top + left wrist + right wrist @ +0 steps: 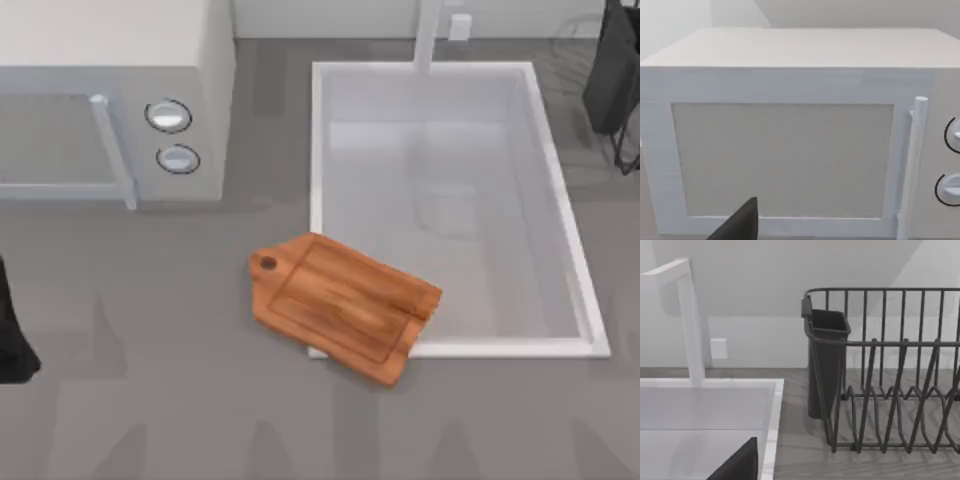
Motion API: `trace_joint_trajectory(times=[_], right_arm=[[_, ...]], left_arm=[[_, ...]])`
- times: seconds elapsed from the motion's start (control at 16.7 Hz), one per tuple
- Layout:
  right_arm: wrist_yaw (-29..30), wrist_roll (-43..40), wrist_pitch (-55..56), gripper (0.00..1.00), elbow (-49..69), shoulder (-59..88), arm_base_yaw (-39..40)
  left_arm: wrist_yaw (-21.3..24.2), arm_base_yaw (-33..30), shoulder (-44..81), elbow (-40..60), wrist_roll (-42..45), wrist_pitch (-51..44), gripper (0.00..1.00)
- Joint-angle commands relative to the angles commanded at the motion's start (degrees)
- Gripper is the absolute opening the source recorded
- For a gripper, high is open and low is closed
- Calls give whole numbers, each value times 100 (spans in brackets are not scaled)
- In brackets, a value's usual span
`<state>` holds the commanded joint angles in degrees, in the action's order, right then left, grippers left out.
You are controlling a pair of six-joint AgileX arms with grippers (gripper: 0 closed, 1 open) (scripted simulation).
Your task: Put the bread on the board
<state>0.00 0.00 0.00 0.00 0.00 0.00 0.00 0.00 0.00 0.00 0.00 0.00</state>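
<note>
A reddish-brown wooden rectangular cutting board [342, 305] with a grooved border and a dark round hole in its short handle lies tilted on the grey table [150, 400]. Its far corner overlaps the front left rim of a white rectangular sink [565, 250]. No bread can be made out on the board or the table.

The left arm [12, 335] sits at the table's left edge, facing a white microwave [790, 75] with two round dials. The right arm [612, 70] sits at the far right, by a dark wire dish rack [890, 375]. Whether either gripper's fingers are spread or pressed together cannot be told.
</note>
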Motion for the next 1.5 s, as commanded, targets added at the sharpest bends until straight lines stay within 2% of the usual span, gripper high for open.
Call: trace_joint_trajectory(times=[0.24, 0.48, 0.66, 1.14, 1.5], right_arm=[[6, -27, -123, 100, 173, 176, -36], [7, -178, -799, 100, 1149, 1264, -207], [1, -346, -1579, 100, 2230, 2711, -391], [-3, -857, -4086, 100, 5404, 7668, -966], [0, -1162, -5471, 100, 7362, 10241, -1307]], left_arm=[[0, 0, 0, 0, 0, 0, 100], [0, 0, 0, 0, 0, 0, 100], [0, 0, 0, 0, 0, 0, 100], [0, 0, 0, 0, 0, 0, 100], [0, 0, 0, 0, 0, 0, 100]])
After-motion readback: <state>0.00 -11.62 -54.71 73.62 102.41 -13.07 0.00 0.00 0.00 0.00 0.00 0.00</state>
